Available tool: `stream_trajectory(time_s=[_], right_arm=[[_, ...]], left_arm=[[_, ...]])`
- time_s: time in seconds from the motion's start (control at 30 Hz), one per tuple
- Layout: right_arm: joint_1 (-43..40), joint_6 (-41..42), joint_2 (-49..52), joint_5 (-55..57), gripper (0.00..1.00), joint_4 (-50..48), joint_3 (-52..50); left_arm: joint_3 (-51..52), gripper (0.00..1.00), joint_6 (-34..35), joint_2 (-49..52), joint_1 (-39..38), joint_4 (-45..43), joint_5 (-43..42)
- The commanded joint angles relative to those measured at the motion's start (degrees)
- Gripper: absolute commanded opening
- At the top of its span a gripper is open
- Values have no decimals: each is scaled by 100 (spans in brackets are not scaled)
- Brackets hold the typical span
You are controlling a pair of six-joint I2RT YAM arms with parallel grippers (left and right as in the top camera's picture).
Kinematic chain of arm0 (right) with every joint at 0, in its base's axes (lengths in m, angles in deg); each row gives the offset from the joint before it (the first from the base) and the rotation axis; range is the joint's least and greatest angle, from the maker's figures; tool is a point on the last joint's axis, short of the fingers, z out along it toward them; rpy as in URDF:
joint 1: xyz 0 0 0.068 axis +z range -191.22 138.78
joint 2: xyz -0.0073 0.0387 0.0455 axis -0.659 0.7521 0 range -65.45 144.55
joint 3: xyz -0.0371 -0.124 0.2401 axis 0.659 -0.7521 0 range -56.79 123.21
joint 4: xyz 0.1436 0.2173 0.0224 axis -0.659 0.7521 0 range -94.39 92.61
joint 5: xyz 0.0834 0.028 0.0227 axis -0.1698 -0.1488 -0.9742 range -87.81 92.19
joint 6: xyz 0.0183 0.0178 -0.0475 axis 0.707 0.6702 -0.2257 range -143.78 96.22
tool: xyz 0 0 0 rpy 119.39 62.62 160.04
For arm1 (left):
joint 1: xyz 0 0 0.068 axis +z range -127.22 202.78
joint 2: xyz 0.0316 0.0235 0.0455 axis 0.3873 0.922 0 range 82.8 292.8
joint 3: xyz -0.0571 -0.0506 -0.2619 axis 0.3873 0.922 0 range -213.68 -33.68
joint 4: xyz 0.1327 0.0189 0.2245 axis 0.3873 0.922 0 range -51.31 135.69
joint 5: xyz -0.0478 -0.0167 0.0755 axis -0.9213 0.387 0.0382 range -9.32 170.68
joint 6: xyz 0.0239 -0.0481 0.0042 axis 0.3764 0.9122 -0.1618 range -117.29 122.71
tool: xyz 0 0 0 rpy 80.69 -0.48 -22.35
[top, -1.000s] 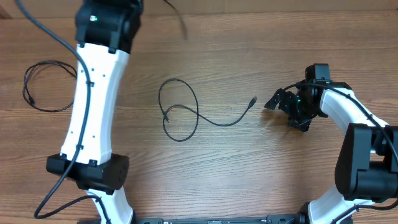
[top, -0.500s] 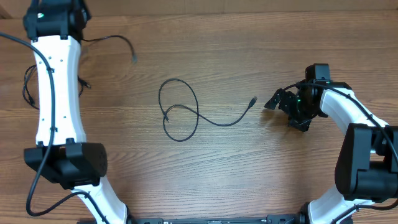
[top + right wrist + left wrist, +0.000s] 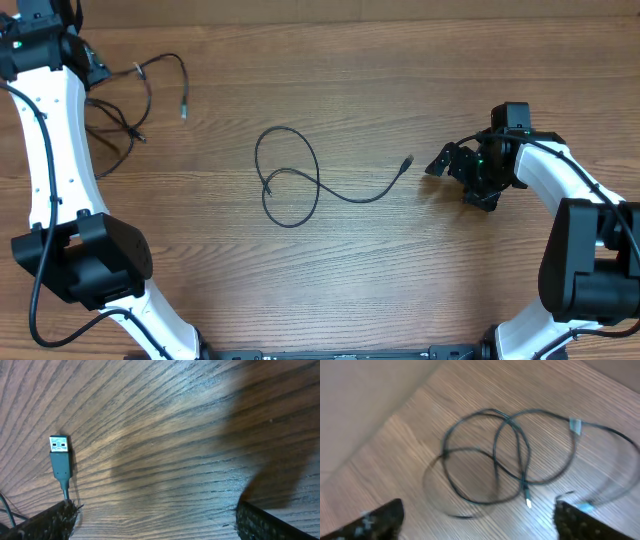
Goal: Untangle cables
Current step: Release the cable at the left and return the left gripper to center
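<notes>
Wood-grain table [image 3: 450, 280] is filling the overhead view, grain running 9-to-3 o'clk, w/ no room showing. L wrist cam is catching more: the table edge at 10 o'clk w/ a plain beige surface [image 3: 365, 395] beyond it. Wall or floor, can't tell.

Cables are lying in two lots. One bunch [image 3: 140, 100] is sitting at 10 o'clk of the table in loose overlapping loops, one plug end [image 3: 183, 105] trailing toward 3 o'clk. A separate cable [image 3: 318, 182] is lying mid-table in one crossed loop. Its tail is running toward 3 o'clk and ending in a plug [image 3: 407, 160] just short of the R gripper [image 3: 157, 522].

L gripper [image 3: 480, 522] is hovering over the bunch, fingers spread wide, nothing btwn them. R gripper is sitting low over the wood at 3 o'clk, also spread wide and gripping nothing.

L wrist view, blurred, is showing the bunch as several rings crossing each other, w/ a silver tip [image 3: 528, 503] at 6 o'clk of them. Overhead isn't resolving that. R wrist view is showing the mid-table plug as a grey USB-type head at 9 o'clk of frame. Its cord is running down to one finger [image 3: 47, 520]; touching or not, can't tell. Only overhead is showing both arms: L arm [image 3: 45, 170] reaching up from 7 o'clk, R arm [image 3: 560, 190] bent at 4 o'clk.
</notes>
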Motion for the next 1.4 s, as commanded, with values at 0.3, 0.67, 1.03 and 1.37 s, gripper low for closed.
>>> stream_trajectory(time_s=[0.3, 0.67, 1.03, 1.37], right_arm=[[-4, -2, -4, 59, 100, -15, -2], [-4, -4, -4, 59, 100, -15, -2], [-4, -4, -4, 59, 100, -15, -2], [-4, -2, -4, 59, 100, -15, -2]], left_arm=[[11, 23, -1727, 9, -195, 632, -4931], [1027, 23, -2022, 9, -1169, 1292, -4966], [2691, 50, -2009, 9, -2339, 101, -4498], [3471, 50, -2135, 9, -3434, -1056, -3626]])
